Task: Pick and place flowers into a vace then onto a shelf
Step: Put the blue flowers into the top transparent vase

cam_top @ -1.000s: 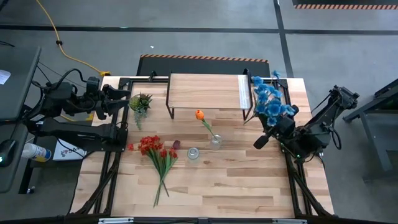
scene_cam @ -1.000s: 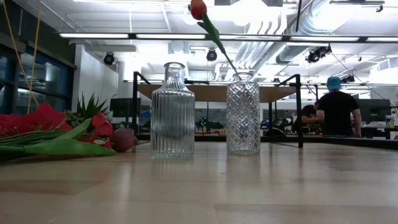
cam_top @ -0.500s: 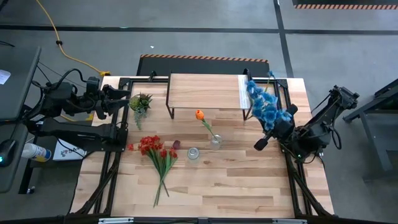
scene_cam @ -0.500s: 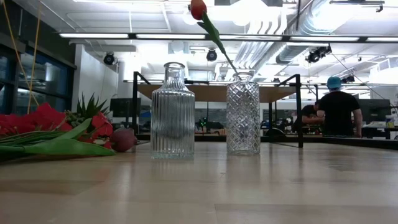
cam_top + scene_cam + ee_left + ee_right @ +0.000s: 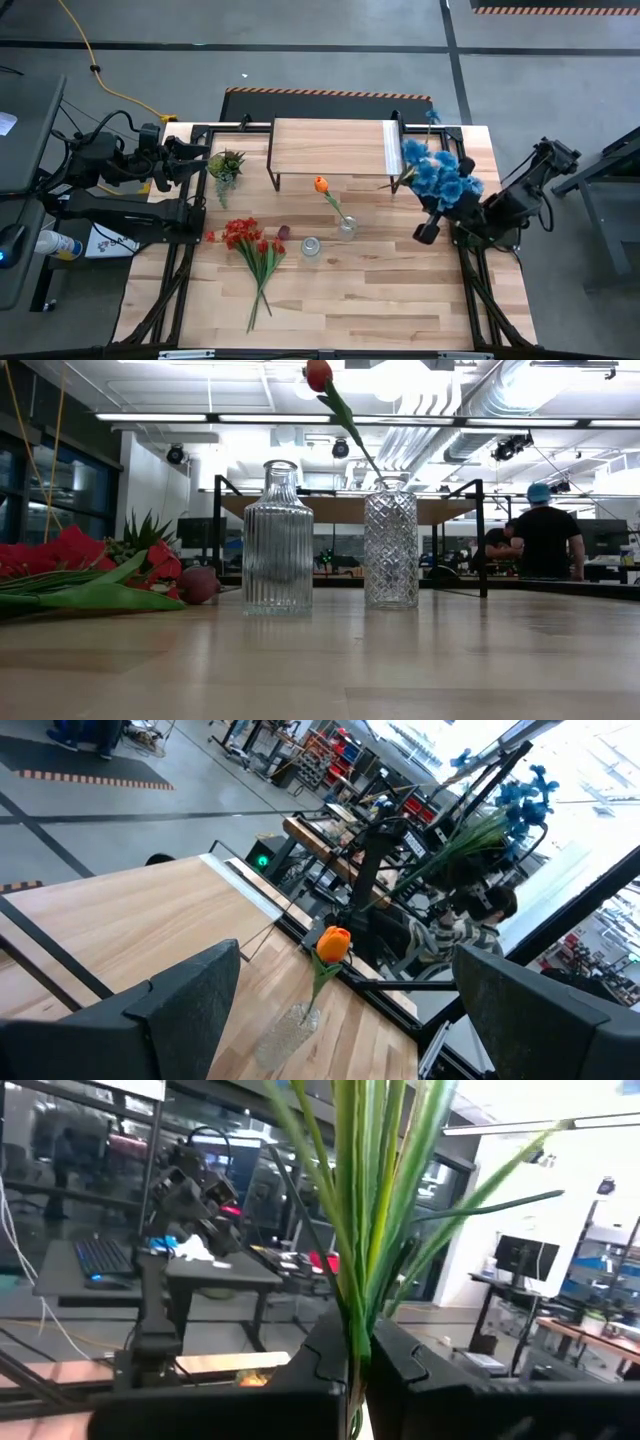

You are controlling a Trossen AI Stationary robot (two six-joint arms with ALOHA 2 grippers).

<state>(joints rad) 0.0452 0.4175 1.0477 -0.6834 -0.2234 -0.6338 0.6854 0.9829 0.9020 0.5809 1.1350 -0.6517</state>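
Note:
My right gripper [image 5: 436, 208] is at the table's right side, shut on the blue-bloomed bunch [image 5: 440, 175], whose blooms hide the fingers from above. The orange tulip [image 5: 321, 184] stands with its stem in a cut-glass vase [image 5: 347, 228]. A second, empty vase [image 5: 311, 246] stands beside it. The red-bloomed bunch [image 5: 255, 250] and the maroon tulip [image 5: 283, 232] lie flat on the table. The shelf [image 5: 330, 148] stands at the far edge. My left gripper [image 5: 188, 160] waits open at the far left, touching nothing. My right gripper [image 5: 357, 1348] pinches the blue bunch's green stems [image 5: 357, 1315], several together, between its two fingers. The bunch is lifted clear of the table. Its stems and leaves rise out of the fingers, and the blooms stand above the gripper.
A green leafy tuft [image 5: 226, 163] sits near my left gripper. The shelf's black legs [image 5: 276, 180] stand behind the vases. Bare tabletop [image 5: 380, 290] stretches along the near side. A person [image 5: 543, 535] shows in the room beyond the table.
My right gripper, holding the blue bunch, has turned and shifted slightly toward the table's right edge. The blooms swung toward the shelf, then came back to bunch up above the gripper. The vases and the other flowers have stayed where they were.

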